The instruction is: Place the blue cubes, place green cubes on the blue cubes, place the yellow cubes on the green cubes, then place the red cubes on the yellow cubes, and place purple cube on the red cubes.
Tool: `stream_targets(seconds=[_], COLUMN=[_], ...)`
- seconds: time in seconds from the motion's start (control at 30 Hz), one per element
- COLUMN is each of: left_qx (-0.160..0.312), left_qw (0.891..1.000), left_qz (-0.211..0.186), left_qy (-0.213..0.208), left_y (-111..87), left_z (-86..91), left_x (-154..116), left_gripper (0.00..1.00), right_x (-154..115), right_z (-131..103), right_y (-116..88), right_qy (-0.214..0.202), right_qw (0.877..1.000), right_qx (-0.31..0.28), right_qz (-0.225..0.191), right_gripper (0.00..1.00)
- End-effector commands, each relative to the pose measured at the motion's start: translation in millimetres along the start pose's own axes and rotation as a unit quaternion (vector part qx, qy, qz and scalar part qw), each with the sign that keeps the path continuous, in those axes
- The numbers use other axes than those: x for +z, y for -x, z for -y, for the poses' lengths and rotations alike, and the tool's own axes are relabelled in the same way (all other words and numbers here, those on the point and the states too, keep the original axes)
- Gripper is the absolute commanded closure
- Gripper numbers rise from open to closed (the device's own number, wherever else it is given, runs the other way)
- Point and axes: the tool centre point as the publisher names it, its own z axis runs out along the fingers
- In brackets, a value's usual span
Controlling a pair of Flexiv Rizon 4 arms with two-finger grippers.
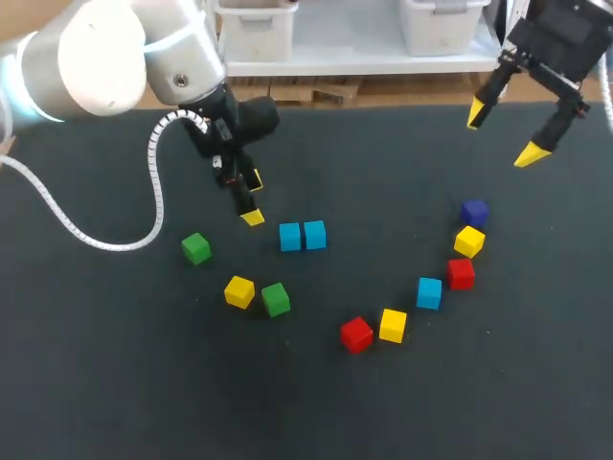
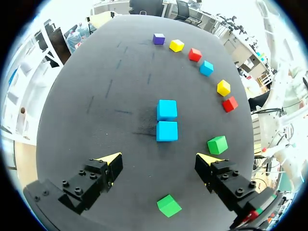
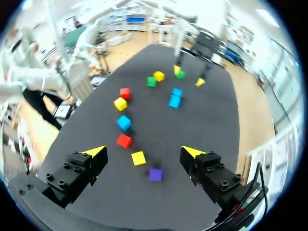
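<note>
Barely begun, judging by the layout. Only the blue pair point(image 1: 302, 235) placed so far: 2 cubes touching side by side near the middle of the tabletop point(image 1: 115, 383), slightly toward its left edge. Nothing stacked anywhere, with every cube lying flat on the dark surface, 1 layer deep.

Left to do, by that reading:
- Fetching the 3rd blue cube point(image 1: 429, 292), well apart toward the right edge, between a red cube point(image 1: 461, 273) and a yellow cube point(image 1: 392, 325).
- Laying on the 2 green cubes point(image 1: 276, 299), both on the left half, nearer the front edge than the blue pair.
- Then the 3 yellows, the 2 reds, and last the purple cube point(image 1: 474, 212), farthest back in the arc at the right.

Left pincer point(image 1: 252, 199): fingers wide apart, holding nothing, hanging just beside the blue pair on its left, a little toward the far edge; from its wrist, the pair straight ahead. Right pincer point(image 1: 504, 132): likewise spread and empty, up over the far right corner, clear of all cubes.

No brand, label or writing legible on cubes, tabletop or arms.
</note>
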Motion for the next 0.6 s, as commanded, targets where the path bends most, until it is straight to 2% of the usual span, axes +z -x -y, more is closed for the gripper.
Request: stream_targets(seconds=[0.03, 0.13, 0.33, 0.6], left_qx=[0.001, 0.001, 0.001, 0.001], left_qw=[1.0, 1.0, 1.0, 1.0], left_qz=[0.001, 0.001, 0.001, 0.001], left_qy=[0.001, 0.001, 0.001, 0.001], left_y=[-1.0, -1.0, -1.0, -1.0], left_z=[0.7, 0.7, 0.7, 0.7], left_x=[0, 0, 0, 0], left_gripper=[0.0, 0.0, 0.0, 0.0], right_x=[13, 23, 39, 70], right_z=[0, 1, -12, -27], right_y=[7, 10, 19, 36], right_qy=[0.061, 0.076, 0.102, 0.115], right_qw=[0.988, 0.984, 0.965, 0.948], right_qx=[-0.142, -0.163, -0.239, -0.293], right_qz=[-0.015, -0.02, -0.025, -0.046], right_gripper=[0.0, 0.0, 0.0, 0.0])
